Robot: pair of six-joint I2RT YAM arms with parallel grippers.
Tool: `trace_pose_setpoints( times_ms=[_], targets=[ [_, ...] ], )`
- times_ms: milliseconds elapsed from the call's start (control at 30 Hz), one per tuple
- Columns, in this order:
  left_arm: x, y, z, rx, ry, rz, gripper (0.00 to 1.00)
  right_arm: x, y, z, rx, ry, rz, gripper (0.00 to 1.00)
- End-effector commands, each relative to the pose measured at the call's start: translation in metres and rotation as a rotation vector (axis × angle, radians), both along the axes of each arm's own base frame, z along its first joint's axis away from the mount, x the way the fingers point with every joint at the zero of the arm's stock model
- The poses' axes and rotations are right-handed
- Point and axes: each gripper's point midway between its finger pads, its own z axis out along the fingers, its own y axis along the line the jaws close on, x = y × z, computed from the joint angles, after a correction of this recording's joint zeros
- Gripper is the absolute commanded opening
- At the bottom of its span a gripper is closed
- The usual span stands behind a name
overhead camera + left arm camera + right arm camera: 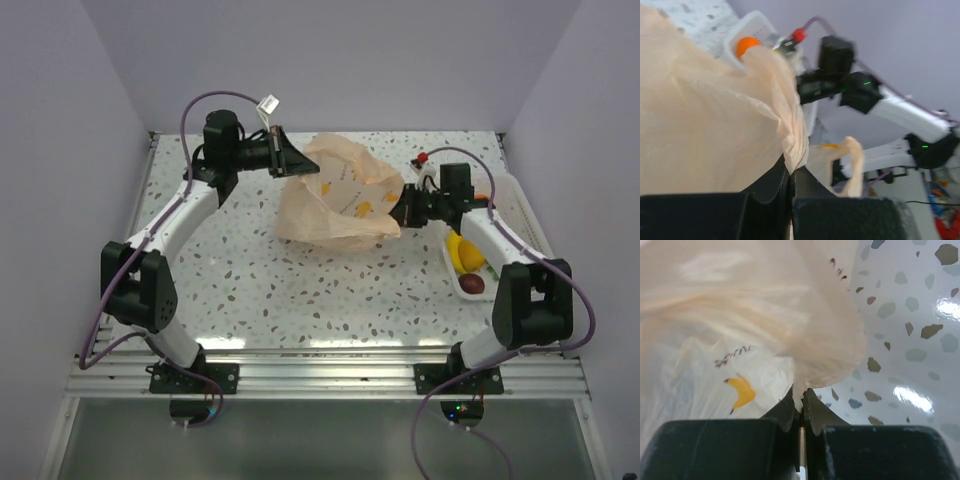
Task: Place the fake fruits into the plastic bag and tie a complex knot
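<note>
Speckled table [300,290], lilac walls [60,150]. Mid-table: 1 plastic bag [335,200], peach, crumpled, rim stretched sideways. Left of the bag, left gripper [788,171], clamped on its rim; right of the bag, right gripper [801,399], pinched tight on the opposite edge. Likely handles feather-light, limp, slippery, easily torn; best taken at 1 handle loop [856,155] or the bunched rim, never by 1 thin layer. Right of the bag, 1 white tray [515,205] with fake fruits [465,262] not yet bagged: 2 bananas [460,248], 1 lemon, 1 plum [472,284], 1 orange [745,46].
</note>
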Motion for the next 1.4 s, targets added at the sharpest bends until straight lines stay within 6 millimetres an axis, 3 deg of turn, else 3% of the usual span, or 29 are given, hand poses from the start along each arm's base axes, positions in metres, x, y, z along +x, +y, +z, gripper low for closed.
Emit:
trace_pose_setpoints(
  times_ms=[0, 67, 100, 133, 200, 233, 267, 333, 367, 533, 600, 633, 667, 833, 900, 967, 1000, 1067, 1100, 1167, 1233, 1267, 1333, 1367],
  targets=[
    [0.003, 0.029, -0.035, 0.239, -0.133, 0.058, 0.00, 0.010, -0.003, 0.112, -0.034, -0.270, 0.052, 0.00],
    [0.004, 0.041, -0.071, 0.343, -0.079, 0.102, 0.00, 0.015, -0.006, 0.144, -0.066, -0.316, 0.049, 0.00],
    [0.004, 0.048, -0.092, 0.388, -0.050, 0.122, 0.00, 0.014, -0.007, 0.145, -0.086, -0.277, 0.054, 0.00],
    [0.005, 0.049, -0.092, 0.395, -0.052, 0.132, 0.00, 0.010, -0.010, 0.133, -0.102, -0.219, 0.052, 0.00],
    [0.004, 0.054, -0.103, 0.370, 0.009, 0.149, 0.00, 0.003, -0.013, 0.127, -0.147, -0.139, 0.069, 0.00],
    [0.006, 0.055, -0.102, 0.354, 0.024, 0.153, 0.00, 0.006, -0.015, 0.115, -0.170, -0.087, 0.074, 0.00],
    [0.009, 0.058, -0.098, 0.330, 0.025, 0.161, 0.00, 0.009, -0.016, 0.121, -0.184, -0.089, 0.080, 0.00],
    [0.010, 0.062, -0.079, 0.251, 0.041, 0.158, 0.00, 0.001, -0.021, 0.114, -0.221, -0.010, 0.113, 0.00],
    [0.010, 0.064, -0.071, 0.223, 0.044, 0.155, 0.00, 0.005, -0.021, 0.133, -0.222, -0.038, 0.106, 0.00],
    [-0.005, 0.073, -0.022, 0.059, 0.105, 0.118, 0.00, -0.015, -0.030, 0.148, -0.270, -0.056, 0.173, 0.00],
    [-0.018, 0.074, -0.019, 0.009, 0.208, 0.103, 0.00, -0.029, -0.027, 0.148, -0.238, -0.018, 0.220, 0.00],
    [-0.022, 0.075, -0.010, -0.023, 0.169, 0.074, 0.00, -0.037, -0.024, 0.151, -0.191, -0.002, 0.249, 0.00],
    [-0.028, 0.075, -0.016, -0.041, 0.212, 0.062, 0.00, -0.046, -0.016, 0.161, -0.098, 0.003, 0.293, 0.00],
    [-0.054, 0.077, 0.004, -0.099, 0.268, 0.028, 0.00, -0.090, -0.008, 0.181, 0.050, 0.013, 0.415, 0.00],
    [-0.063, 0.077, 0.005, -0.114, 0.329, 0.028, 0.00, -0.108, -0.003, 0.184, 0.107, 0.037, 0.442, 0.00],
    [-0.065, 0.080, -0.009, -0.105, 0.462, 0.074, 0.00, -0.120, 0.000, 0.182, 0.158, 0.083, 0.453, 0.00],
    [-0.066, 0.081, -0.008, -0.098, 0.441, 0.082, 0.00, -0.124, 0.003, 0.183, 0.188, 0.104, 0.453, 0.00],
    [-0.062, 0.083, -0.017, -0.081, 0.452, 0.124, 0.00, -0.123, 0.002, 0.165, 0.195, 0.172, 0.423, 0.00],
    [-0.058, 0.084, -0.022, -0.076, 0.448, 0.139, 0.00, -0.112, 0.002, 0.154, 0.176, 0.180, 0.395, 0.00],
    [-0.045, 0.086, -0.035, -0.039, 0.435, 0.197, 0.00, -0.096, -0.007, 0.115, 0.086, 0.258, 0.344, 0.00],
    [-0.026, 0.090, -0.075, 0.088, 0.414, 0.251, 0.00, -0.070, -0.016, 0.085, -0.005, 0.273, 0.268, 0.00],
    [-0.015, 0.092, -0.078, 0.124, 0.381, 0.266, 0.00, -0.059, -0.018, 0.068, -0.025, 0.304, 0.247, 0.00],
    [0.002, 0.100, -0.119, 0.240, 0.382, 0.293, 0.00, -0.037, -0.021, 0.052, -0.058, 0.279, 0.199, 0.00],
    [0.008, 0.102, -0.127, 0.261, 0.369, 0.290, 0.00, -0.027, -0.028, 0.038, -0.107, 0.289, 0.166, 0.00]
  ],
)
